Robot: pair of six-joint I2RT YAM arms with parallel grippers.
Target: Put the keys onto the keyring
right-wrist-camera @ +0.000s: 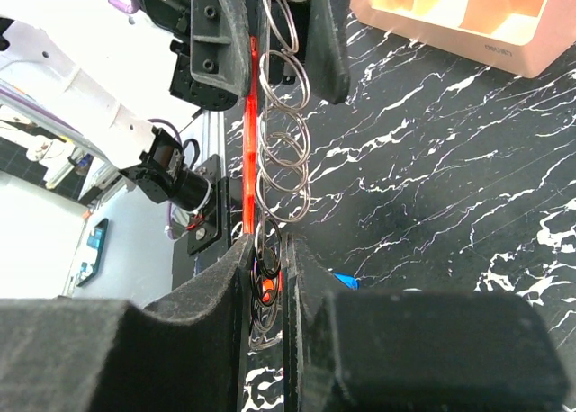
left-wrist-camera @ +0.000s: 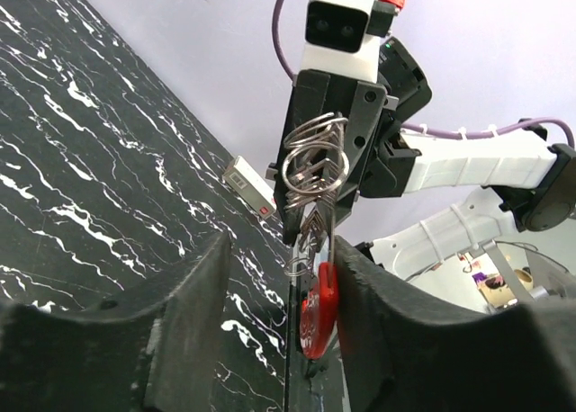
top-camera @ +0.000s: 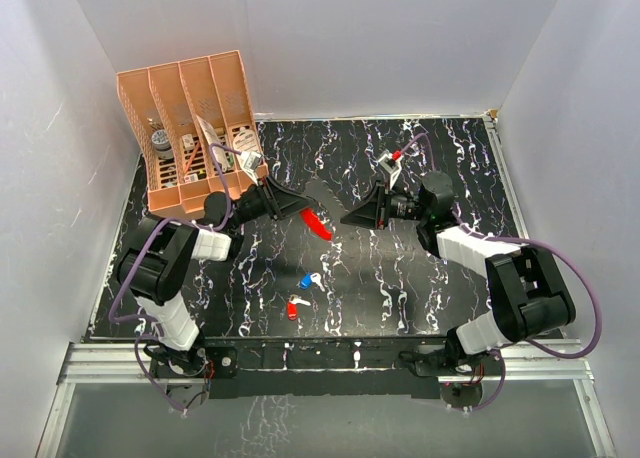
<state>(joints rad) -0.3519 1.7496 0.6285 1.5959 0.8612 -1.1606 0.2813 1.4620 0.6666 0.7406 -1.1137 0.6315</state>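
Observation:
The keyring (top-camera: 316, 223) is held off the table by my right gripper; its red strip shows edge-on in the right wrist view (right-wrist-camera: 251, 115). My left gripper (top-camera: 298, 210) has let go of its red end (left-wrist-camera: 317, 309), which lies against the right-hand finger. The jaws stand partly apart, with a gap on the other side. A chain of silver rings (right-wrist-camera: 283, 133) runs from there to my right gripper (top-camera: 347, 219), whose jaws (right-wrist-camera: 267, 250) are shut on the chain's end. The blue-headed key (top-camera: 308, 280) and the red-headed key (top-camera: 296, 306) lie on the table nearer the arm bases.
A peach desk organizer (top-camera: 190, 128) with small items in its slots stands at the back left, just behind my left arm. White walls enclose the black marbled table (top-camera: 430, 298) on three sides.

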